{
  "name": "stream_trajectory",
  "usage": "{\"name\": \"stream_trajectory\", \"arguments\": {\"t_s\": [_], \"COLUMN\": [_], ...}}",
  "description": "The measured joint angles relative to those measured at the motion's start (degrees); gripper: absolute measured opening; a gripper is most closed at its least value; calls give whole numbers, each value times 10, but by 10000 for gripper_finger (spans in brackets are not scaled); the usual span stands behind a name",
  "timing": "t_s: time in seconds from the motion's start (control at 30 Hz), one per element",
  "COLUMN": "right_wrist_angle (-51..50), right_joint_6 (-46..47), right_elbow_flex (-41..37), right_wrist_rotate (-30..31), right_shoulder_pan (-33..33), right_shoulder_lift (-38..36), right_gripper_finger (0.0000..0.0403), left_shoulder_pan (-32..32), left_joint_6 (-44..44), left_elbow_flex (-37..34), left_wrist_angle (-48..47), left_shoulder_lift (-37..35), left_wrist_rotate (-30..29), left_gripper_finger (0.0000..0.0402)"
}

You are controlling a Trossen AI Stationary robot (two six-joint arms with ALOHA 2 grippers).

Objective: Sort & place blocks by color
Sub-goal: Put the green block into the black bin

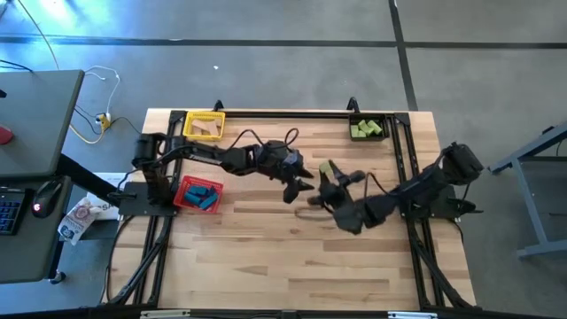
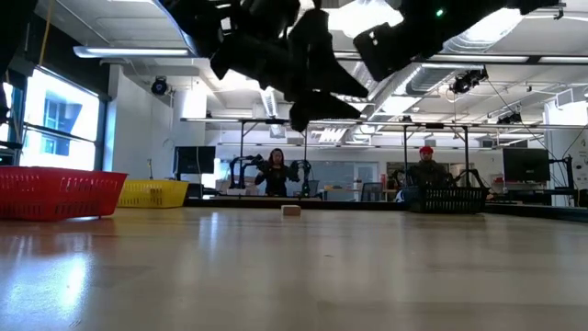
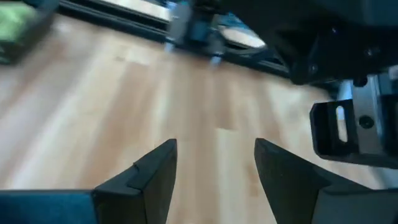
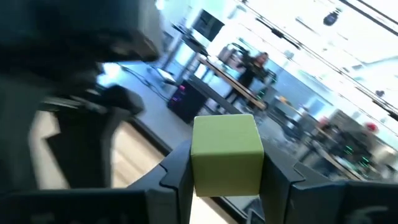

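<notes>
Wood table [image 1: 266,257], slatted top, both arms meeting near centre. Red bin [image 1: 198,194] at left edge: blue blocks [image 1: 203,195] inside. Yellow bin [image 1: 204,126] at back left: tan blocks [image 1: 209,130] inside. Black bin [image 1: 368,129] at back right: green blocks [image 1: 365,130] inside. One tan block [image 2: 291,211] lying alone on table in low view, far side. Left gripper [image 3: 214,171] raised over table centre, fingers half open, nothing between them. Right gripper [image 4: 225,174] just beside it, lifted off table, clamped narrow on green block [image 4: 226,154], block upright between fingers.
</notes>
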Motion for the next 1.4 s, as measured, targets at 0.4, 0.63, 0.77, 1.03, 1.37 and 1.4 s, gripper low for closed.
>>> {"name": "stream_trajectory", "arguments": {"t_s": [0.4, 0.63, 0.77, 1.03, 1.37, 1.4], "right_wrist_angle": [0, -35, -75, -184, -256, -271], "right_joint_6": [-36, -36, -18, 78, 115, 129], "right_elbow_flex": [0, 0, 0, -1, -1, -1], "right_wrist_rotate": [-57, -165, -211, -350, -413, -426], "right_shoulder_pan": [-147, -216, -259, -371, -489, -504], "right_shoulder_lift": [-4, -4, -4, -5, -26, -34], "right_gripper_finger": [108, 108, 108, 108, 108, 108], "left_shoulder_pan": [9, -3, -11, -23, -16, -13], "left_joint_6": [112, 127, 131, 146, 191, 195], "left_elbow_flex": [0, 0, 0, 0, 0, 1], "left_wrist_angle": [-105, -170, -200, -242, -262, -262], "left_shoulder_lift": [-7, -15, -34, -83, -98, -98], "left_wrist_rotate": [-210, -260, -262, -304, -355, -357], "left_gripper_finger": [201, 201, 201, 201, 201, 201]}}
